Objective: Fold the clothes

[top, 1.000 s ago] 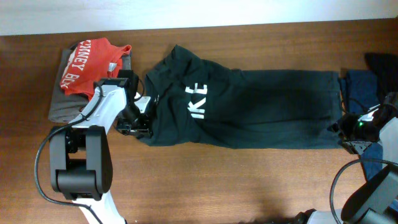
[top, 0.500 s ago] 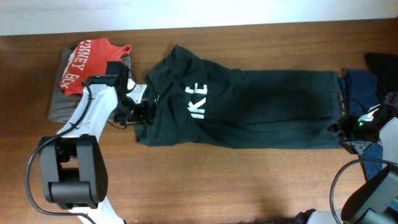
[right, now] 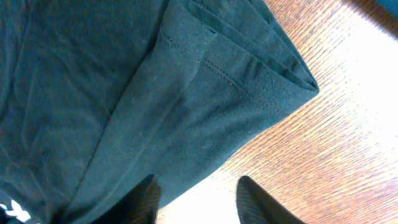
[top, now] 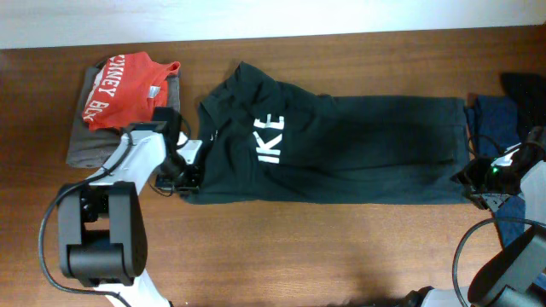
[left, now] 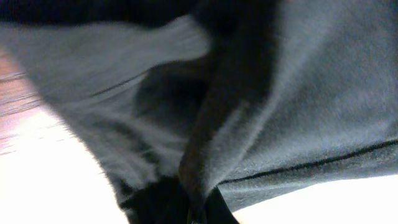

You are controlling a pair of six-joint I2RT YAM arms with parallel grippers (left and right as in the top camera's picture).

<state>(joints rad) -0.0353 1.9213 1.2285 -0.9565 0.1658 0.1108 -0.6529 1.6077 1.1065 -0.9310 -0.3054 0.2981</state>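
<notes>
Wood-brown table (top: pixel 341 247) throughout. Logged blackish-green T-shirt (top: pixel 358 158) spread lengthwise across centre of overhead frame, white "IKE" lettering showing left of middle, collar end at left, hem at right. Found left gripper (top: pixel 182 175) at shirt's lower-left corner. In left wrist view, blurred, cloth filling frame, with a fold running down between two dark shapes at bottom edge: probably pinched on T-shirt. Found right gripper (right: pixel 202 202) by hem's lower-right corner, fingers (right: pixel 142 198) spread apart, holding nothing, folded hem just above them. Noted red garment (top: pixel 119 85) atop grey garment (top: pixel 84 145), upper left. Navy garment (top: pixel 499 115) at right edge.
</notes>
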